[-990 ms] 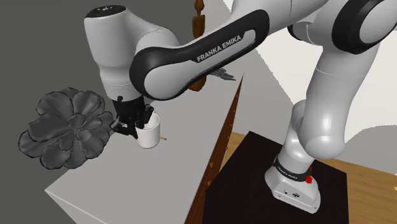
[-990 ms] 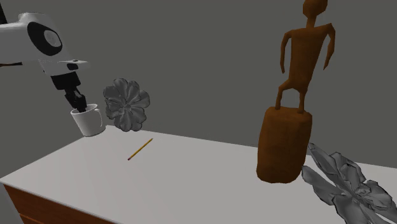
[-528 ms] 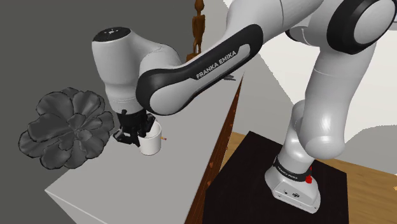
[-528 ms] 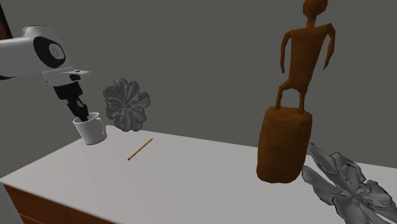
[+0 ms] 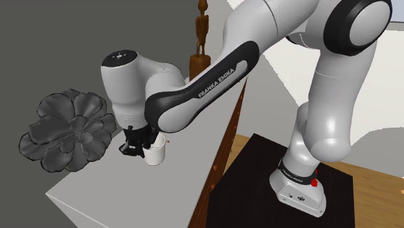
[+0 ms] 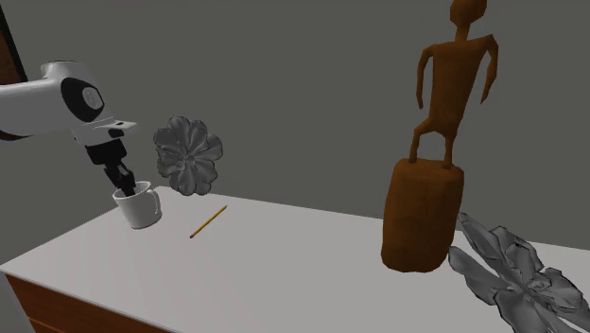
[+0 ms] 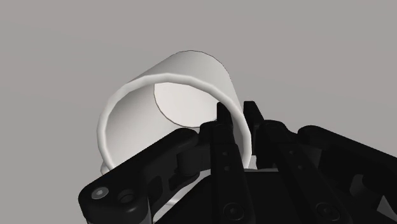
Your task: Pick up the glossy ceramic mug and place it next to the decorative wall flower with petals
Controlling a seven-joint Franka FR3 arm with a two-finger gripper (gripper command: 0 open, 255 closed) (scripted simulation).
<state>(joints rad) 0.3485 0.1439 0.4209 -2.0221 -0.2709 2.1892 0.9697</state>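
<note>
A plain dark grey wall rose behind a long cabinet; the cabinet had a smooth white top and reddish-brown wooden sides; a pale wooden floor lay beside it; a brown carved figure on a rounded base stood on the top, toward the second exterior view's right; the light was even and dull.

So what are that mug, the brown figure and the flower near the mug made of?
The mug is smooth plain white, perhaps ceramic, though plastic would look alike. The figure seems carved wood: matte reddish brown, no grain visible. The flower is dark grey with glints on its petals, perhaps metal; uncertain.
</note>
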